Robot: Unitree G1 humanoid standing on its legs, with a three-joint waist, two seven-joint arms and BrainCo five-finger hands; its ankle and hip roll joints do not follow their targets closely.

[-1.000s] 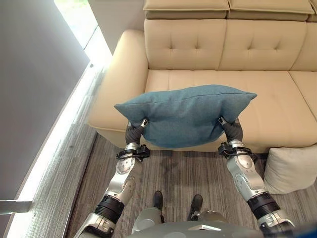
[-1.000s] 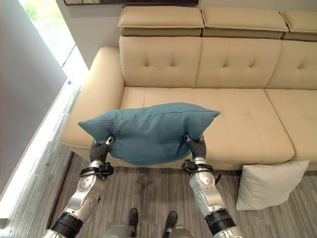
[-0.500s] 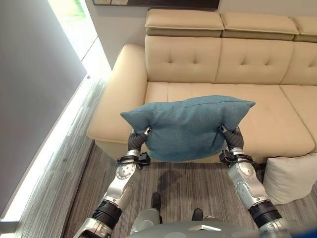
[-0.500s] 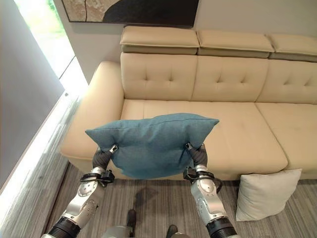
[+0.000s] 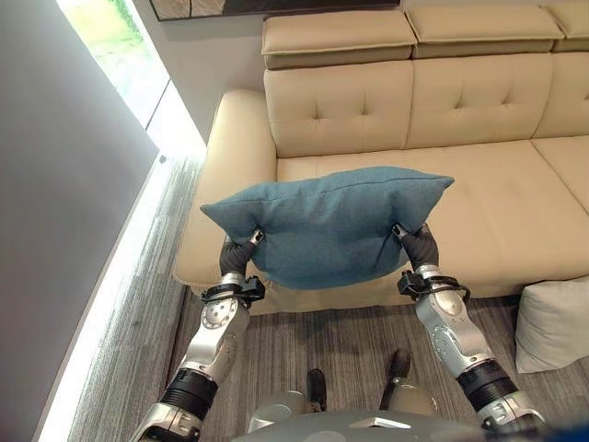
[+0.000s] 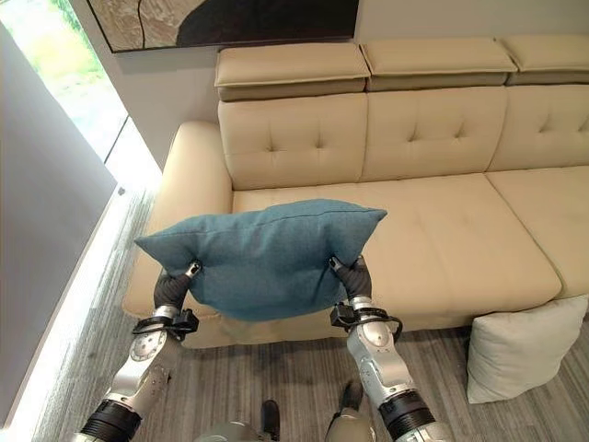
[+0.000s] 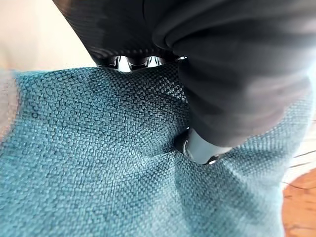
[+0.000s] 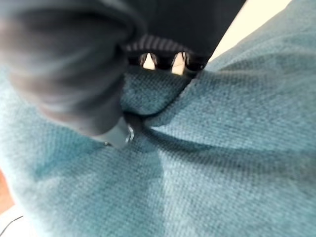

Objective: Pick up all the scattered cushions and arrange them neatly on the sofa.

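Observation:
I hold a teal cushion (image 5: 331,226) up in the air in front of the beige sofa (image 5: 515,198), over the left end of its seat front. My left hand (image 5: 237,256) pinches the cushion's lower left side and my right hand (image 5: 416,247) pinches its lower right side. In the left wrist view the thumb (image 7: 200,148) presses into the teal fabric (image 7: 98,168). In the right wrist view the thumb (image 8: 118,134) digs into the cushion (image 8: 222,148) the same way. A cream cushion (image 5: 555,322) lies on the floor at the right, against the sofa's front.
The sofa's left armrest (image 5: 225,166) stands just behind the cushion's left corner. A grey wall (image 5: 64,212) runs along the left with a bright strip at its foot. Striped grey carpet (image 5: 340,341) lies under me. A dark picture (image 6: 221,18) hangs above the sofa.
The camera has moved, so the sofa back and wall picture show more. The teal cushion stays held between both hands at about the same height.

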